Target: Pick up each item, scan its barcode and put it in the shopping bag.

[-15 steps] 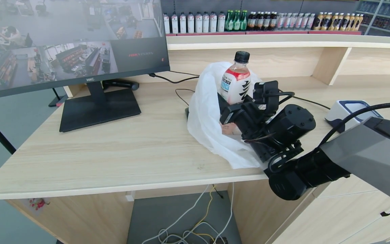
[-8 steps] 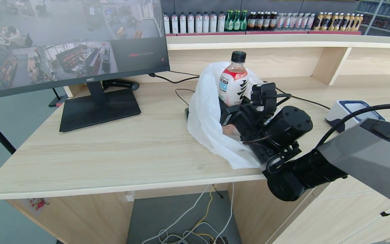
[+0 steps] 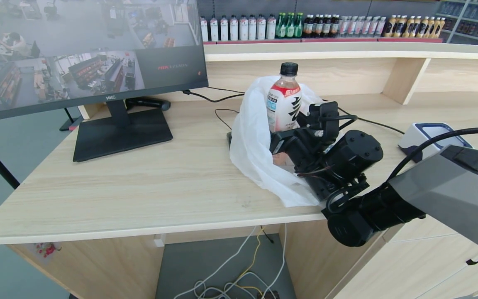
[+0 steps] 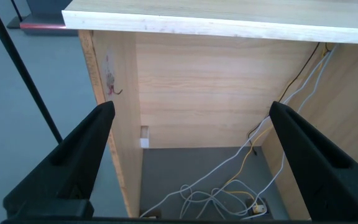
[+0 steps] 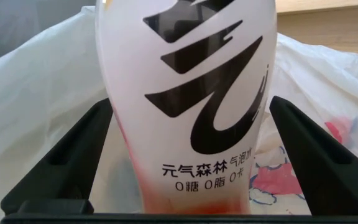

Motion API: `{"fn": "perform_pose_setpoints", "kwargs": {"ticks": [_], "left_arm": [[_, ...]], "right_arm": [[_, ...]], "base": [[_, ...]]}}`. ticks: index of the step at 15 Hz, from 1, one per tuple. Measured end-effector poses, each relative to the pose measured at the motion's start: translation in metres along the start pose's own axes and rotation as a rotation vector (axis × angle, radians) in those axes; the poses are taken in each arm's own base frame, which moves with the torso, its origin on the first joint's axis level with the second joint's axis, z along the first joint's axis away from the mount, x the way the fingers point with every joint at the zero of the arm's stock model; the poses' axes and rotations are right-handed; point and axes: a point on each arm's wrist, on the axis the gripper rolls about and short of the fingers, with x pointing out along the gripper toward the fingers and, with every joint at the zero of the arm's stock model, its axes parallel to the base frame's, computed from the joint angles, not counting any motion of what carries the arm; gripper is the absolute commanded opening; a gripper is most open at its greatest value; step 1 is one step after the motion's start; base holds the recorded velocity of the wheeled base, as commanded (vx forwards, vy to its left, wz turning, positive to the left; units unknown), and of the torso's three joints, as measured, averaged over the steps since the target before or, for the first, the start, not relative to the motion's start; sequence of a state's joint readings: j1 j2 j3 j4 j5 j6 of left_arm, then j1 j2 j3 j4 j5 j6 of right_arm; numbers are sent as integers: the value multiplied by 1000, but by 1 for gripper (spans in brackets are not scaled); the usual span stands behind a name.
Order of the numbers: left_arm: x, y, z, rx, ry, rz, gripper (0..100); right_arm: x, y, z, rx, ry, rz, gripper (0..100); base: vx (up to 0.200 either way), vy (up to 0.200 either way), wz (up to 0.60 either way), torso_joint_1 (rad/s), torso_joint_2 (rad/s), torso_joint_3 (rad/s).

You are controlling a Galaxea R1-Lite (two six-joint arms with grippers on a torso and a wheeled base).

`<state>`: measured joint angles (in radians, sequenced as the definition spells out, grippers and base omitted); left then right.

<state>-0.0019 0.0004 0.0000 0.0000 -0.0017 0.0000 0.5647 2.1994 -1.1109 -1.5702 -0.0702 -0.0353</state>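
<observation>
A bottle with a black cap and a white-and-red label stands upright inside the white shopping bag on the wooden counter. My right gripper is at the bag's mouth, open, with a finger on each side of the bottle's lower half. The right wrist view has the bottle close up between the spread fingers, with the bag behind it. A pink pattern is printed on the bag. My left gripper hangs open beside the counter, below its top.
A barcode scanner sits on the counter to the right of the bag. A monitor on a black stand occupies the left rear. Cables run behind the bag. A raised ledge borders the back.
The bottle's top shifted a little to the left and it now stands straighter in the bag. My right gripper edged left and down, then held still.
</observation>
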Motion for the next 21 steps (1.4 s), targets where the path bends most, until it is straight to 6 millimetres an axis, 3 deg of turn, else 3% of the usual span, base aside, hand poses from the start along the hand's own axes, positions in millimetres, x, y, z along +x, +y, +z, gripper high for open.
{"fn": "perform_pose_setpoints", "kwargs": {"ticks": [9,13,17,21], "left_arm": [[0,0,0,2,0,1,100],[0,0,0,3,0,0,100],[0,0,0,3,0,1,100],[0,0,0,3,0,0,100]], "right_arm": [[-6,0,1,-2,20,0,100],[-12,-1,14,-2,19,0,100],[-27,-3,46,-5,-6,2,100],[-66,-4,60,-2,81,15,100]], "base": [[0,0,0,0,0,0],[0,0,0,0,0,0],[0,0,0,0,0,0],[0,0,0,0,0,0]]}}
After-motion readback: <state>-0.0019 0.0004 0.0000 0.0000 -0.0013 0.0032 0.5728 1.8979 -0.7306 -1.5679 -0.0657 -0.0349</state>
